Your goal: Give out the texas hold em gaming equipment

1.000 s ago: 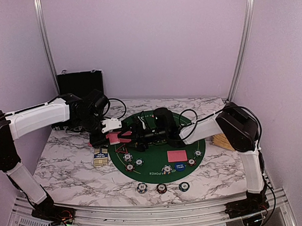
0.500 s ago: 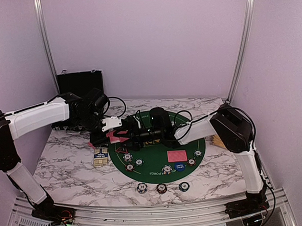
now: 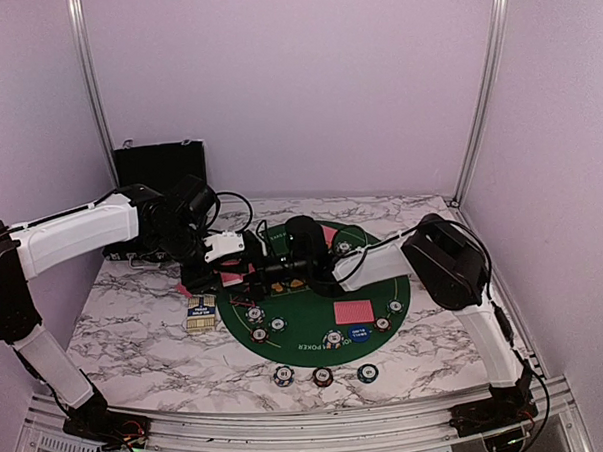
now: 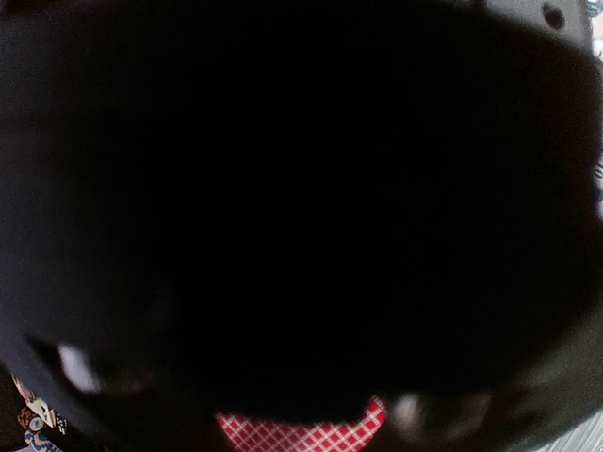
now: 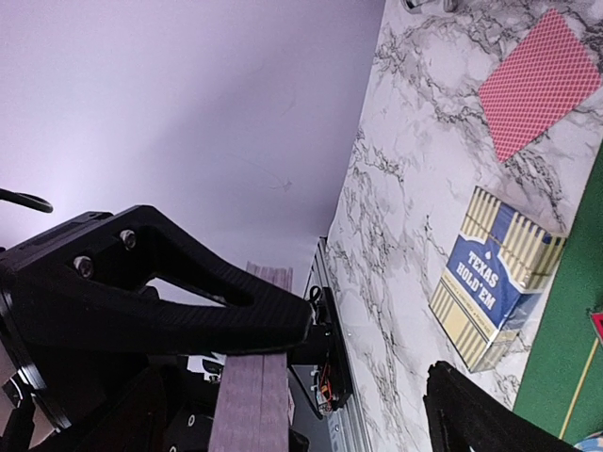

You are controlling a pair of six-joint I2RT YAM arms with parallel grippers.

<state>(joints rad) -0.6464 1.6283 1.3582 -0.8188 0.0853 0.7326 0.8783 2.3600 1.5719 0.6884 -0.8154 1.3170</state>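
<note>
**Inspector:** Far left first.

**Assistant:** A black case (image 3: 161, 162) stands against the back wall at the bench's (image 3: 126, 324) far left corner. In front of it the left hand (image 3: 226, 269) is partly open, holding a red-backed card (image 4: 301, 435) over the left edge of the green mat (image 3: 305, 306). Its wrist view is almost wholly black, and only that card shows at the bottom.

**Inspector:** Beneath that hand?

**Assistant:** A blue and gold card box (image 3: 200, 312) lies flat on the marble just beside the mat. A loose card (image 5: 539, 85) lies face down beyond the box.

**Inspector:** The right hand?

**Assistant:** The right hand (image 3: 265, 272) has its fingers spread wide and grips nothing. It reaches across the mat and sits close to the left hand.

**Inspector:** Remaining equipment?

**Assistant:** Several chips (image 3: 259, 335) sit along the mat's near rim. A face-down card pile (image 3: 353, 311) lies right of centre, with a blue disc (image 3: 358, 333) just beside it. Three more chips (image 3: 323, 375) form a row on the bare bench near its front edge.
</note>
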